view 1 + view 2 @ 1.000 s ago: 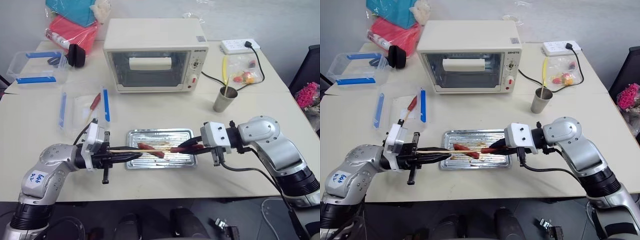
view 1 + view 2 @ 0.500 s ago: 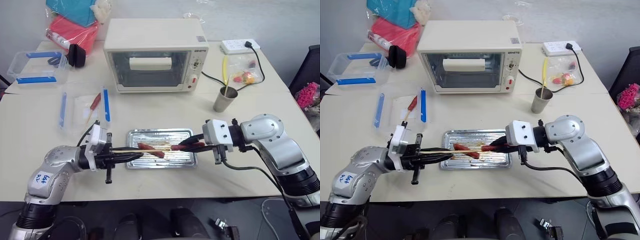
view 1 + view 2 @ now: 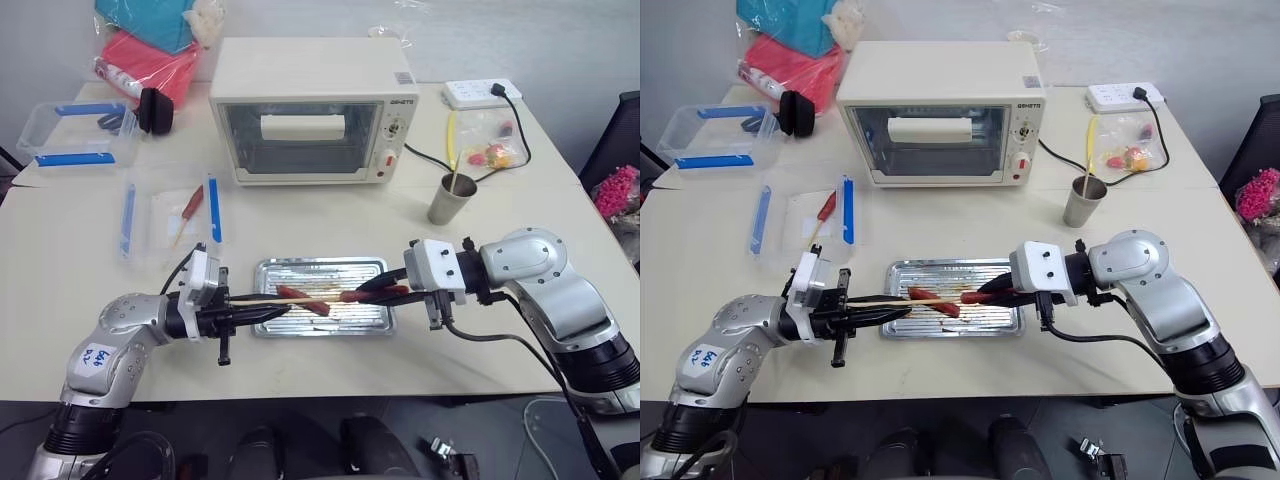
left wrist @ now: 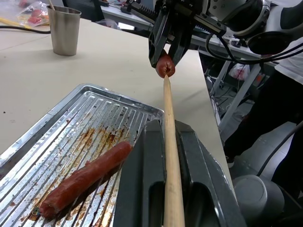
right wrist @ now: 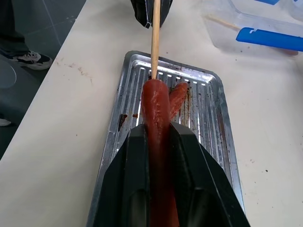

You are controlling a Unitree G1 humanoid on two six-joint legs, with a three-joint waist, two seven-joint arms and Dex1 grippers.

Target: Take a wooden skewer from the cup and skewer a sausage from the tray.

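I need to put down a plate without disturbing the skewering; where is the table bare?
Bare table lies between the cup and the right edge, and along the left front edge below the open plastic box. Around the tray, both grippers crowd it.

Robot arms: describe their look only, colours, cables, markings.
Both arms are silver-grey metal with rounded joints and black bands. Each ends in a white box, then the left gripper and right gripper with black fingers. Black cables loop at each wrist. The left arm carries a white label with blue handwriting.
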